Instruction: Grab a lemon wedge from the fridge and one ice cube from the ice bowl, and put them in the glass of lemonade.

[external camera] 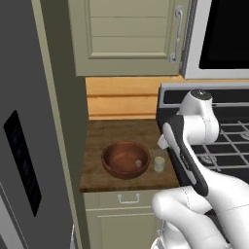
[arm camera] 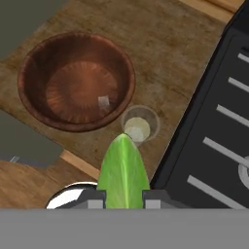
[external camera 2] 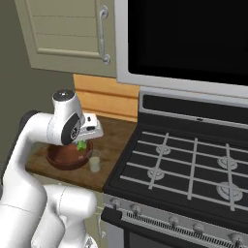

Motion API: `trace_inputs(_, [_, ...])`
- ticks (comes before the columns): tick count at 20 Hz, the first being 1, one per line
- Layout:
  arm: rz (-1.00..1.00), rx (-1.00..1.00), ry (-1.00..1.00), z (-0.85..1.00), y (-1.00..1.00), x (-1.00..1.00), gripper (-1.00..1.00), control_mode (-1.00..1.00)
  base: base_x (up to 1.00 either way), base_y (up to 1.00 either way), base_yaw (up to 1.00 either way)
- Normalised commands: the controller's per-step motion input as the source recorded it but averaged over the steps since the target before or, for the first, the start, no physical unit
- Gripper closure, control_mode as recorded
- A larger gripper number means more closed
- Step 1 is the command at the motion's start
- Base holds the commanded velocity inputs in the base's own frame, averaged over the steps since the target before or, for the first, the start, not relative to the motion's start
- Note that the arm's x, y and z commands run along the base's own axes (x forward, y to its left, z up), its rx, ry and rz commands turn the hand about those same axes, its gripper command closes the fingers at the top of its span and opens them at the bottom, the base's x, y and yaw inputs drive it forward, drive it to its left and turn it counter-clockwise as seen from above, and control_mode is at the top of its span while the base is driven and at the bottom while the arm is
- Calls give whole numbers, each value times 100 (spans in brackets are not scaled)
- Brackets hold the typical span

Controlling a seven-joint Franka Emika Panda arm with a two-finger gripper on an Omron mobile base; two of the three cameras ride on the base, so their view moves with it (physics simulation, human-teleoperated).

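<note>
Overhead-left first: arm bent over the wooden surface (external camera: 104, 133) between fridge (external camera: 24, 146) and stove (external camera: 228, 141); brown ice bowl (external camera: 125, 159) sits mid-surface with one pale ice cube (external camera: 138, 163) inside toward its right side, and the glass of lemonade (external camera: 159, 163) stands just beside the bowl's right rim, apart from it; tool itself hidden behind the forearm here. Beige cabinets above and below, plank backsplash behind. Right base view: tool (external camera 2: 82, 144) hangs above the bowl (external camera 2: 63, 157) and glass (external camera 2: 94, 164), a green bit of lemon wedge (external camera 2: 82, 145) sticking out under it, so the wedge is carried, likely on its way to the glass. Black stove with grates fills the right, dark microwave above it. Hand view: tool (arm camera: 124, 197) clenched on the lemon wedge (arm camera: 123, 170), fingertips (arm camera: 96, 197) pressing both sides; wedge tip points at the glass (arm camera: 146, 119), which lies just past it, beside the bowl (arm camera: 34, 63); cube (arm camera: 103, 102) rests on the bowl floor. Wedge looks nearly lined up for a drop; ice cube not yet taken.
</note>
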Motion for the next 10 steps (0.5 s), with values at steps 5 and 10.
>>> trace_inputs(5, [0,-1,1,-35,-11,-12,100,-100,0,0,0])
trace_inputs(10, [0,-3,0,-13,0,7,100,-100,0,0,0])
